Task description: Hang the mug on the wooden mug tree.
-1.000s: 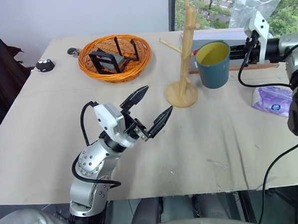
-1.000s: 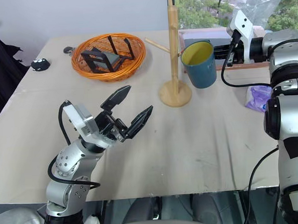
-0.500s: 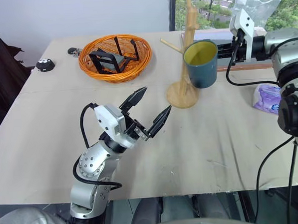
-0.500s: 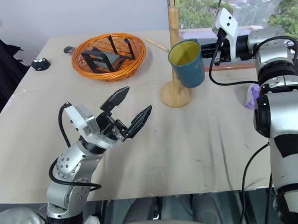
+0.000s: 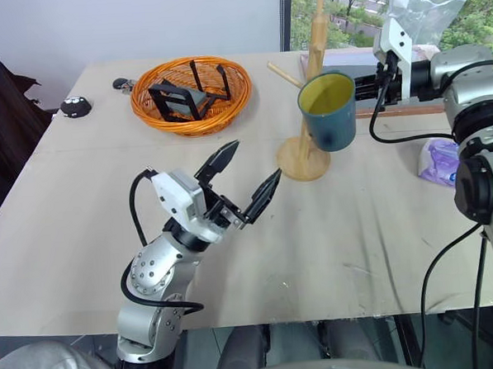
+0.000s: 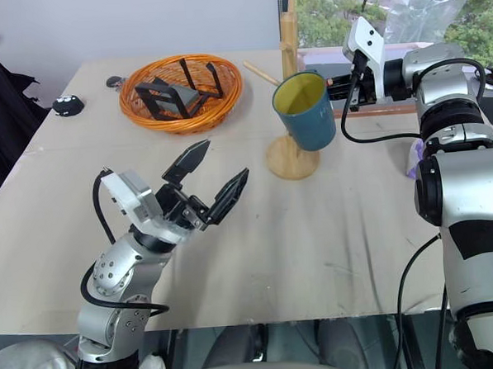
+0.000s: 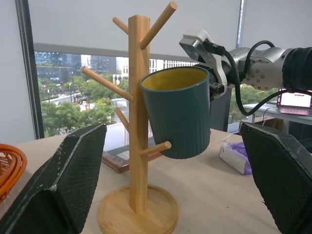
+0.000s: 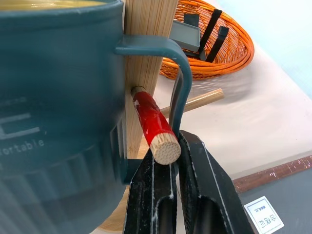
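The right gripper (image 8: 168, 195), its jaws clenched on the loop handle of the mug (image 5: 328, 112), holds the teal-blue cup with the yellow inside in the air against the wooden mug tree (image 5: 307, 140) near the far side of the surface (image 5: 331, 230). The mug is tilted, its open mouth facing up and toward the robot, its body hanging just right of the pale pole and above the round disc base. In the right wrist view a red-painted peg (image 8: 153, 126) passes through the handle loop, its pale cut end level with the black fingers, while the handle's upright bar stays pinched between them. The left wrist view shows a lower peg (image 7: 155, 147) touching the mug's side near its base. The left gripper (image 5: 240, 185) hovers above the surface nearer the robot, well apart from the tree, jaws released and spread wide, grasping nothing. An orange wicker basket (image 5: 192, 92) with dark objects inside sits to the left of the tree, and a purple packet (image 5: 444, 159) lies at the right edge
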Robot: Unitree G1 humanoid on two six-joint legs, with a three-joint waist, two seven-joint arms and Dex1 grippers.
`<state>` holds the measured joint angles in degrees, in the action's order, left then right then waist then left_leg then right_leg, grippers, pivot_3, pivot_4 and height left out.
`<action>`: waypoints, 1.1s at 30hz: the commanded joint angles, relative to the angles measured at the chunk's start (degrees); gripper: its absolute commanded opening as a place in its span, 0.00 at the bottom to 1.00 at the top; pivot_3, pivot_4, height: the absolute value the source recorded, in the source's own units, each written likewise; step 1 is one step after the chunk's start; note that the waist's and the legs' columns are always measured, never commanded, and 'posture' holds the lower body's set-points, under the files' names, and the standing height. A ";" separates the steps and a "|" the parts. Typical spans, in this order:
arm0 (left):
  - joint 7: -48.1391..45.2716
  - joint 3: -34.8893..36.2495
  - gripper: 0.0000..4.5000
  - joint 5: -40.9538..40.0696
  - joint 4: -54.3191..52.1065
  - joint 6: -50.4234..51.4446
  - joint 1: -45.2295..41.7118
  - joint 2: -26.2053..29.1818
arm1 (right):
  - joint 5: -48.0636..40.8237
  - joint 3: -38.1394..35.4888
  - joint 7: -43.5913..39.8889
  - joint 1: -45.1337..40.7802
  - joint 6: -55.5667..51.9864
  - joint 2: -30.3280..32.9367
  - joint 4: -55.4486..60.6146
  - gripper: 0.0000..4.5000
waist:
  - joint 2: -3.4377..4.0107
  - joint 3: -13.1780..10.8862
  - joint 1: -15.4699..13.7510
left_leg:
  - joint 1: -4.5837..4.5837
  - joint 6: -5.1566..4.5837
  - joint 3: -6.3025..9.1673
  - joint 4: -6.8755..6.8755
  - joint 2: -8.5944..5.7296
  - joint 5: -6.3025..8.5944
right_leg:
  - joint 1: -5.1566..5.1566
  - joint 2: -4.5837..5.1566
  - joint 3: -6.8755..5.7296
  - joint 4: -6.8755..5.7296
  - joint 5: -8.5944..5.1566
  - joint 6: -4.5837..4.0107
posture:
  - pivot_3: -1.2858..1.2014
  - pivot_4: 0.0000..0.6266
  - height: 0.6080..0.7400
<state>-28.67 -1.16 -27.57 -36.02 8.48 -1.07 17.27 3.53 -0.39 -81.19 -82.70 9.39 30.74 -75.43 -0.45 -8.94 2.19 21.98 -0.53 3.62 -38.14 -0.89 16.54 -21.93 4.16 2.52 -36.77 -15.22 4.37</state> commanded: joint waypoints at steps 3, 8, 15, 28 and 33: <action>0.03 -0.57 1.00 -1.25 -3.24 0.69 -0.94 0.30 | -0.91 -0.93 0.25 -1.49 0.18 0.27 1.84 0.01 | 0.00 0.00 0.00 | 0.00 0.00 0.00 0.00 0.00 0.00 | 0.00 0.00 0.00 0.00 0.00 0.00 | 0.52 0.24 1.00; -0.60 -0.26 1.00 -1.45 -1.13 0.76 -2.73 0.39 | -1.15 -1.17 0.00 -1.88 -0.40 0.90 1.91 0.29 | 0.00 0.00 -0.01 | 0.00 0.00 0.00 -0.01 -0.01 0.00 | 0.00 0.00 0.00 -0.01 0.00 0.00 | 0.52 0.24 1.00; -1.90 -0.30 1.00 -1.32 0.63 -0.38 -2.50 0.10 | -1.81 -2.21 0.49 -2.05 -0.52 3.85 2.15 0.99 | 0.00 0.00 -0.15 | 0.01 0.00 0.00 0.01 -0.02 0.00 | 0.00 0.00 -0.01 0.01 0.00 0.00 | 0.52 0.24 1.00; -3.59 0.91 1.00 -3.00 -0.07 1.78 2.98 2.17 | -8.65 -7.50 -5.59 7.96 -8.78 17.92 9.73 0.99 | 0.00 -0.01 -0.48 | 0.02 -0.01 -0.04 0.02 -0.01 0.01 | 0.02 0.04 0.02 0.06 0.00 0.00 | 0.52 0.24 1.00; -2.81 1.89 1.00 0.92 -0.52 8.08 11.62 8.87 | -22.04 -19.65 3.91 52.09 -22.06 12.58 56.01 0.99 | -0.15 0.12 -1.29 | 0.02 -0.04 0.24 0.09 0.12 0.03 | 0.12 0.01 -0.17 0.01 -0.02 -0.03 | 0.52 0.24 1.00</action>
<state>-31.43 0.41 -28.18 -34.62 15.74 9.79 25.10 -14.85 -16.27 -82.81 -38.11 -10.08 46.19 -33.89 -0.60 -8.82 0.90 22.04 -0.68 3.85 -38.03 -0.79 16.65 -21.88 4.18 2.41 -36.75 -15.25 4.34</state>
